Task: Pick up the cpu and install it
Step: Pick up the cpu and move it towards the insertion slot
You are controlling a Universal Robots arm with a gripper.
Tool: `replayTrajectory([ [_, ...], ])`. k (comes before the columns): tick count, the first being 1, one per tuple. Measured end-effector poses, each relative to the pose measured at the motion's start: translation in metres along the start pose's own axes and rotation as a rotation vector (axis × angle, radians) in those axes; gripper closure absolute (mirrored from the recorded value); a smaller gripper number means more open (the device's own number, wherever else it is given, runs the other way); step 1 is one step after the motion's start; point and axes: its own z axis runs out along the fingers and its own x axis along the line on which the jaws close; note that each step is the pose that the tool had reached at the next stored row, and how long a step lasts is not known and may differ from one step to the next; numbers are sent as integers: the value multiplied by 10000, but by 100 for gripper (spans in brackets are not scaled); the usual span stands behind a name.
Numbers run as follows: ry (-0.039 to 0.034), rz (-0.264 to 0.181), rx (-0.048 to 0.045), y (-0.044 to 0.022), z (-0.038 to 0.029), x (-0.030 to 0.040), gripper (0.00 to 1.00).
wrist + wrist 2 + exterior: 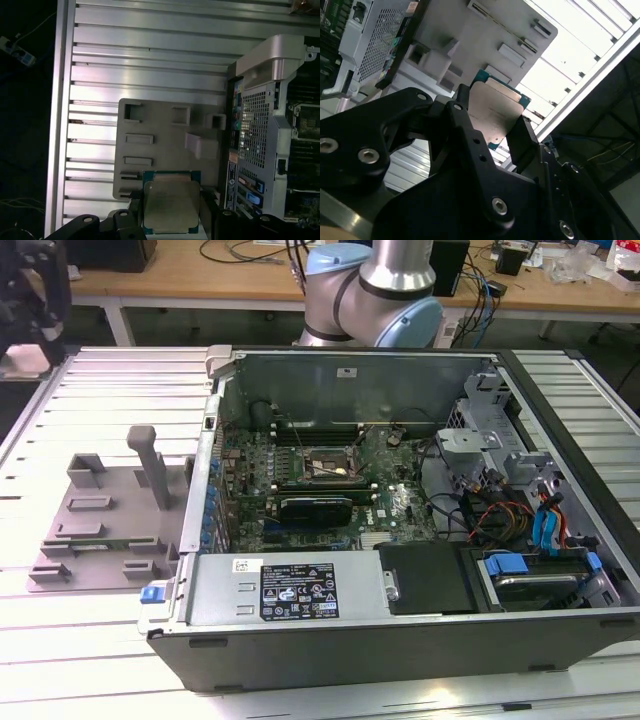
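The claw (492, 111) grips a silvery, teal-edged square cpu (170, 205).

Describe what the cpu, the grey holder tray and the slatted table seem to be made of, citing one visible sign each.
cpu: metal top plate, matte silvery-grey with a soft sheen; the teal-green rim suggests circuit board.
holder tray: probably plastic, flat matte grey, moulded pockets without glare.
table: likely aluminium, pale ribbed slats reflecting light brightly.

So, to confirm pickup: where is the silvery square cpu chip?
In both wrist views the silvery square cpu chip sits between the fingers of the black gripper, at the edge of the grey plastic tray beside the open computer case.
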Motion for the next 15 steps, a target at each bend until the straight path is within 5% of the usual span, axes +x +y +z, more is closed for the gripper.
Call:
replayTrajectory([
  [15,-1,1,0,-20,213,-333,45],
])
